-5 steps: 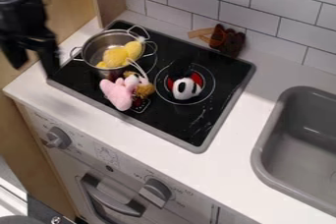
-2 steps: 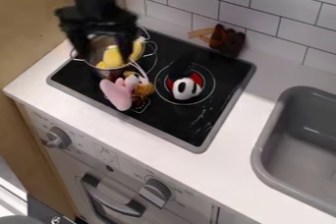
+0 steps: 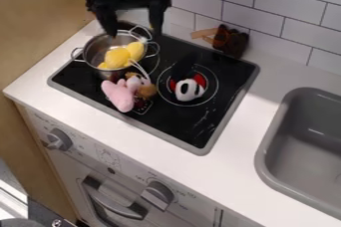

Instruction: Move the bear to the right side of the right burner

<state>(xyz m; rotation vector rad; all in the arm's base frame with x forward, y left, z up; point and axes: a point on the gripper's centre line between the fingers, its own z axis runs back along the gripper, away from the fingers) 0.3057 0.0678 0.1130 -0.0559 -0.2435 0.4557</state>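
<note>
Well, the jaws hang wide apart — empty — near the metal pot (image 3: 99, 47).

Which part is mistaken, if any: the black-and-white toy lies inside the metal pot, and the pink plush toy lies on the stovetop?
The first part: the camera view shows the black-and-white toy on the right burner, not inside the metal pot. The pink plush toy does lie on the stovetop.
</note>
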